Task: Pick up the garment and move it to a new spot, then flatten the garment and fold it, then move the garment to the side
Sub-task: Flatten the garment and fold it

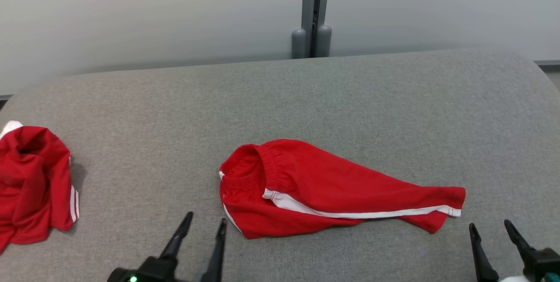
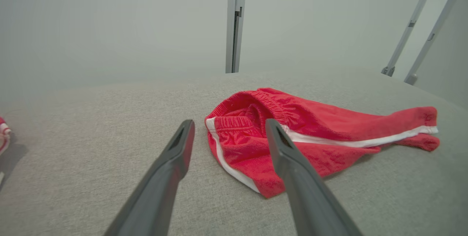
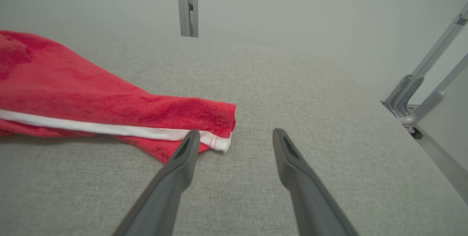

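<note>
Rumpled red garment (image 1: 332, 181), white side stripe (image 1: 350, 214), gathered waistband (image 1: 273, 170); left hand (image 1: 206, 217) and right hand (image 1: 489, 224) both apart.

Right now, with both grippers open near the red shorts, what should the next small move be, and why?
Probably ease the left gripper forward and down onto the waistband end of the red shorts. Both grippers stand open and empty, the left short of the waistband, the right gripper beside the leg hem, and the shorts lie rumpled on the grey table, not yet picked up.
</note>
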Robot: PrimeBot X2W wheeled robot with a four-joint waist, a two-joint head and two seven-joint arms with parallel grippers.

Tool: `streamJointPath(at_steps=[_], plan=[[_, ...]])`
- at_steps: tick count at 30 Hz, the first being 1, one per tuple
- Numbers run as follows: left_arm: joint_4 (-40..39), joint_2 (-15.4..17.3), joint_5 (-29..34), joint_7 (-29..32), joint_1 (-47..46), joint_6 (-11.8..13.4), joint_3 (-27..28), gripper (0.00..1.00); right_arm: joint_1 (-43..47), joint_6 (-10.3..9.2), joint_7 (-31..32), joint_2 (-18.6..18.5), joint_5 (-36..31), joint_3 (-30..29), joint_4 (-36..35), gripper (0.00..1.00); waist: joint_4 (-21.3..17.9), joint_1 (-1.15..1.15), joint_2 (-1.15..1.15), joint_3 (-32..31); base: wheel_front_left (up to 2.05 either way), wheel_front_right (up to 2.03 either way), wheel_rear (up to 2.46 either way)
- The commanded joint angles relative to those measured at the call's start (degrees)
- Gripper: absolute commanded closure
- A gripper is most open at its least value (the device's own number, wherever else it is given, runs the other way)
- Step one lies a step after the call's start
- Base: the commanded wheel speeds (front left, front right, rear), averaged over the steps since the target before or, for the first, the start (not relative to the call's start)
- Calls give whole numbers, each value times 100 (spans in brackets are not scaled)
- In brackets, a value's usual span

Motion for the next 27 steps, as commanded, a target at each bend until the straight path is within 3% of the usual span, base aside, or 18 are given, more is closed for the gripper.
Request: streamJointPath(at_steps=[1, 9, 19, 25, 27], plan=[[170, 24, 33, -27, -223, -47, -185, 0, -213, -1, 5, -117, -84, -16, 262, 0, -87, 0, -1, 103, 0, 0, 0], [684, 24, -149, 260, -1290, -24, -1127, 0, -1147, -1, 318, -323, -210, 168, 1238, 0, -179, 0, -1, 600, 0, 0, 0], [1092, 22, -230, 483, -1919, 163, -1463, 0, -1846, -1, 376, -330, -70, 636, 1943, 0, -194, 0, -1, 1004, 0, 0, 0], [1246, 44, -306, 516, -1873, 144, -1505, 0, -1898, -1, 304, -367, 117, 876, 2219, 0, -181, 0, -1, 1046, 0, 0, 0], [1262, 55, -336, 532, -1844, 121, -1518, 0, -1916, -1, 274, -370, 199, 974, 2275, 16, -178, 0, -1, 1043, 0, 0, 0]])
